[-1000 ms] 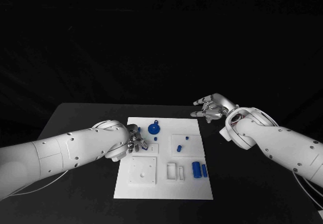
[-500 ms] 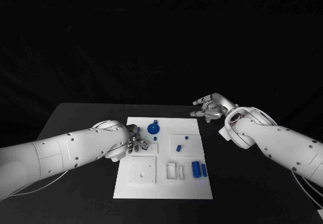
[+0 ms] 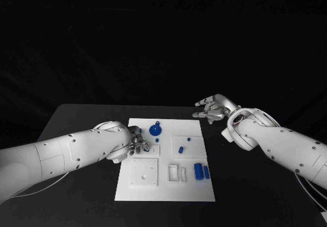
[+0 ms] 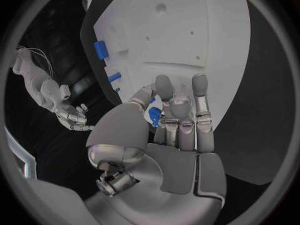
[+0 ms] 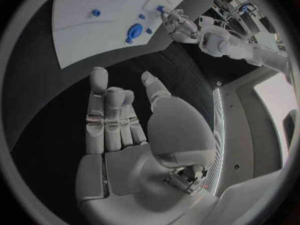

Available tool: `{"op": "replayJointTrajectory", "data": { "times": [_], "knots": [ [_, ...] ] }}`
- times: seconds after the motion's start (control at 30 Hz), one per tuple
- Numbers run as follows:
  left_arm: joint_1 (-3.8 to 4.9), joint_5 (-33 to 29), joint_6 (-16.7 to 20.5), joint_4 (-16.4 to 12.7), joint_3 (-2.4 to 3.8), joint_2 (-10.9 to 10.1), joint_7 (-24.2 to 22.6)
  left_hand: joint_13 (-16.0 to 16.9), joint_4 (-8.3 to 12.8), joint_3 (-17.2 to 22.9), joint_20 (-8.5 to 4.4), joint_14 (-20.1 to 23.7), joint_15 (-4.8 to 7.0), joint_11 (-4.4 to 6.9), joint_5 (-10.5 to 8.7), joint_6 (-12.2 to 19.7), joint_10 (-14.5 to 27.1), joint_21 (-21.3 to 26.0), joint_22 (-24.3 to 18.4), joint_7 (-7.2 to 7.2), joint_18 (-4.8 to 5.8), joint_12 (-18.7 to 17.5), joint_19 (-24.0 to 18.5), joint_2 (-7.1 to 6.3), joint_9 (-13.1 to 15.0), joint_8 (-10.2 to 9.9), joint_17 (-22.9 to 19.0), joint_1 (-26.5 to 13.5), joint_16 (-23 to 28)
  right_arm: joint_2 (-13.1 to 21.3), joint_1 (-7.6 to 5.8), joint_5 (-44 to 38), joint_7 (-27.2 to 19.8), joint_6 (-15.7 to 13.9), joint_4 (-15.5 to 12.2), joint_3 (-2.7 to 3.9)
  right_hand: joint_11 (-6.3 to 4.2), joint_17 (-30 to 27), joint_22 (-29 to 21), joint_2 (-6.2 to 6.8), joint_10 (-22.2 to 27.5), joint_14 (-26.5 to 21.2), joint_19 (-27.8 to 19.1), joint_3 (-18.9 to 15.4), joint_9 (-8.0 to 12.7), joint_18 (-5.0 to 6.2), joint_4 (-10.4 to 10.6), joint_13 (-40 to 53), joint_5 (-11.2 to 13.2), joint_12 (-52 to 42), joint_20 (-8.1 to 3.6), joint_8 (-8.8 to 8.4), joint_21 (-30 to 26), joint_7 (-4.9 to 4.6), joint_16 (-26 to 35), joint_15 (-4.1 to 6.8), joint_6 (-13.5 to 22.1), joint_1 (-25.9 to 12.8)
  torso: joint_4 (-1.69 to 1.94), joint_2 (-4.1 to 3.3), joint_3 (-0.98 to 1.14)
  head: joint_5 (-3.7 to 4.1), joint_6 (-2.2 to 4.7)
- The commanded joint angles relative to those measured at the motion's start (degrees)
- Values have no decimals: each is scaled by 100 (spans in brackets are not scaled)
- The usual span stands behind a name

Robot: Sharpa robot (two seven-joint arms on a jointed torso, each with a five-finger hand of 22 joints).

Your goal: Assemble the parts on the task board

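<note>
The white task board [image 3: 167, 189] lies mid-table. My left hand [image 3: 138, 144] hovers over its left edge and pinches a small blue part [image 4: 154, 116] between thumb and fingers. A round blue part [image 3: 155, 129] lies at the board's far side, with a small blue part [image 3: 157, 140] just in front of it. A short blue peg [image 3: 181, 150] stands in the board's middle, and two blue cylinders [image 3: 202, 171] lie near the right edge. My right hand [image 3: 213, 108] is raised beyond the board's far right corner, fingers apart and holding nothing [image 5: 125, 120].
White raised blocks with holes and slots [image 3: 145, 172] sit on the near half of the board. Black table [image 3: 81, 123] surrounds the board on all sides. My right forearm [image 3: 272, 142] runs along the board's right side.
</note>
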State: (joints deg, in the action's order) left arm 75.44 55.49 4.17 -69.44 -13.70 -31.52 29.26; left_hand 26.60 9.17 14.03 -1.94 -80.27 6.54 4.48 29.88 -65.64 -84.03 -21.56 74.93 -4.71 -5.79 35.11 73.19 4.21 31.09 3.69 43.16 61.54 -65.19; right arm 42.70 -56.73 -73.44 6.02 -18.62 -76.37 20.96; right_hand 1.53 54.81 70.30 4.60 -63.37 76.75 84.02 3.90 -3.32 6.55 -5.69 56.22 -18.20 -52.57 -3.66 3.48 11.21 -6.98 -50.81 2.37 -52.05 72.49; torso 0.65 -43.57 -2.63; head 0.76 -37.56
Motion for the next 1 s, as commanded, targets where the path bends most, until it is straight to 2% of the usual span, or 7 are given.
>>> {"op": "replayJointTrajectory", "data": {
  "times": [0.03, 0.37, 0.67, 0.8, 0.87, 1.0],
  "knots": [
    [-9, 0, -126, -1, -2, 28, -42, 4, -43, 2, 30, -16, -2, 34, 0, -1540, -270, -27, 109, 768, -121, 17, -6, 48, 1949, 20, -3, -21, -23, -13, 3, 24, -48, 50, 8, 4, -36, -9, -6, -2, 6, 9, 188, 10, -4, 116, -4, -3, -39, -34, -1, -14, -17, -10, -24, 29, -48, -39, 1, -2, 1, 0, 0],
    [-8, -5, -175, 37, -2, 65, -60, 26, -87, 10, 49, -43, -3, 40, -31, -1571, -270, -47, 110, 779, -137, 60, -2, 108, 1983, 24, 68, -79, -85, -25, 3, 29, -49, 60, 19, 4, -38, -8, -8, 2, 3, 11, 187, 17, -4, 114, -13, -2, -117, -36, -3, -14, -13, -10, -25, 31, -46, -43, -3, -1, 4, 8, -2],
    [-8, -6, -227, 65, -2, 101, -74, 59, -101, -13, 110, -47, -8, 44, -126, -1602, -269, -92, 110, 788, -191, 108, -19, 141, 2034, 23, 144, -85, -166, -26, 3, 29, -46, 72, 22, 4, -38, -10, -10, 4, 8, 10, 186, 22, -5, 114, -17, -8, -141, -29, -3, -13, -12, -10, -24, 31, -53, -46, 1, -1, 5, 22, -1],
    [-8, -6, -242, 74, -2, 113, -79, 69, -110, -30, 132, -50, -9, 46, -236, -1614, -269, -105, 110, 792, -210, 125, -22, 164, 2047, 23, 167, -74, -189, -38, 3, 30, -49, 81, 34, 4, -38, -11, -11, 7, 8, 9, 186, 24, -4, 114, -17, -7, -153, -30, -3, -15, -12, -10, -22, 31, -47, -51, 2, 0, 4, 30, -5],
    [-8, -6, -255, 76, -1, 120, -81, 79, -119, -51, 146, -60, -10, 48, -351, -1629, -269, -116, 111, 797, -222, 144, -23, 184, 2059, 26, 200, -63, -217, -44, 3, 30, -50, 86, 41, 4, -38, -11, -11, 7, 8, 9, 186, 24, -4, 114, -17, -7, -153, -30, -3, -15, -12, -10, -22, 31, -47, -51, 2, -1, 4, 31, -5],
    [-8, -6, -276, 76, -1, 129, -86, 94, -121, -91, 175, -67, -13, 50, -379, -1643, -269, -136, 110, 801, -251, 171, -28, 204, 2084, 27, 235, -38, -251, -52, 3, 30, -52, 91, 49, 4, -38, -11, -11, 7, 8, 9, 186, 24, -4, 114, -17, -7, -153, -30, -3, -15, -12, -10, -22, 31, -47, -51, 2, -1, 6, 29, -9]
  ]
}}
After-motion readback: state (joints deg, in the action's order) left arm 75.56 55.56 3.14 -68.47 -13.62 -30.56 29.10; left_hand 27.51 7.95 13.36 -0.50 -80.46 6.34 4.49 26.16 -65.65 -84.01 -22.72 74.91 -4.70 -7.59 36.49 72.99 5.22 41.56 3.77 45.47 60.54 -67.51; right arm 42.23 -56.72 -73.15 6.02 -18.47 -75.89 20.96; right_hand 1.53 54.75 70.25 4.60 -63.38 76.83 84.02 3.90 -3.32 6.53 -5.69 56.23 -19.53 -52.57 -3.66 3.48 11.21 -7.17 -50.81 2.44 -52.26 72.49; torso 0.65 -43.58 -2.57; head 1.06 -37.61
